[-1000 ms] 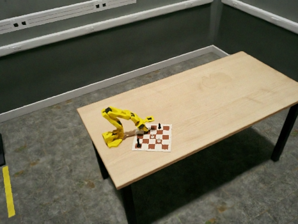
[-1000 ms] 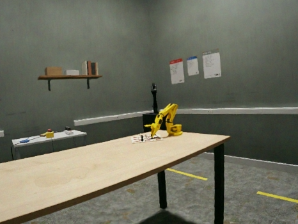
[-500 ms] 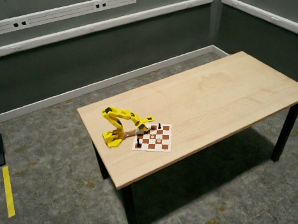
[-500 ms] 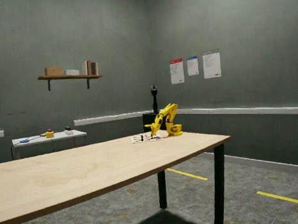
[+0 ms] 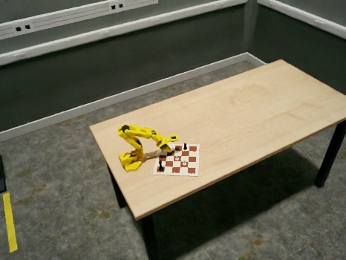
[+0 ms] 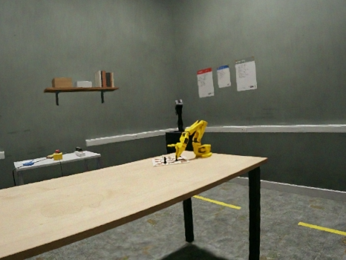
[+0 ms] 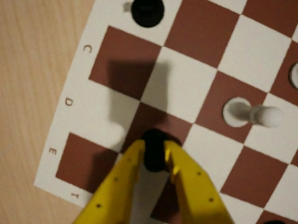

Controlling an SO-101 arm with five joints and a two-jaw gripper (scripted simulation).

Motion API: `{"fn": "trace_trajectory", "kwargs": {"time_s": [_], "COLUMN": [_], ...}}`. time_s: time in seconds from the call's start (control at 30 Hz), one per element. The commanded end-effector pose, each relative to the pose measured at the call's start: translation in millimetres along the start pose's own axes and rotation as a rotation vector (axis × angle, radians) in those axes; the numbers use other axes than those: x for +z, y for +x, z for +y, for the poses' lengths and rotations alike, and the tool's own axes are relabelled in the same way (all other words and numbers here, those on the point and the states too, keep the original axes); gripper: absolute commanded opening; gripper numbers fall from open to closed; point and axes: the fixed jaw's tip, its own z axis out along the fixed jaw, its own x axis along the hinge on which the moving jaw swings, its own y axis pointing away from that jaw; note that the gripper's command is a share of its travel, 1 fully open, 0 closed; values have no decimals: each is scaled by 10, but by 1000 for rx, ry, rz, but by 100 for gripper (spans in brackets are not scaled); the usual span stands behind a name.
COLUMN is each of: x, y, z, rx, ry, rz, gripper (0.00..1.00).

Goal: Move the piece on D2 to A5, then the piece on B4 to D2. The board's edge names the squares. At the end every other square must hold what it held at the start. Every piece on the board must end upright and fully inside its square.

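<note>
In the wrist view my gripper (image 7: 156, 159) is shut on a black piece (image 7: 155, 149). The piece is over the brown square in row D, second from the lettered edge of the chessboard (image 7: 200, 90). I cannot tell whether it is lifted off the square. In the top view the yellow arm reaches down to the far-left part of the board (image 5: 177, 161), with the gripper (image 5: 168, 149) low over it. In the exterior view the gripper (image 6: 177, 156) is down at the board (image 6: 168, 160).
Another black piece (image 7: 147, 11) stands near the board's edge two rows away. A white piece (image 7: 252, 114) stands on the next square diagonally to the upper right, and one more white piece (image 7: 295, 75) is at the frame's right edge. Further black pieces (image 5: 185, 146) (image 5: 160, 165) stand on the board.
</note>
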Motion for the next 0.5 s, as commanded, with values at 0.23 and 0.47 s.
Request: {"fn": "trace_trajectory", "kwargs": {"time_s": [0.23, 0.47], "x": [-234, -356], "y": [-162, -229], "z": [-31, -31], "rx": [7, 7], "ry": [7, 7], "rz": [-19, -19], "gripper": [0, 0]}}
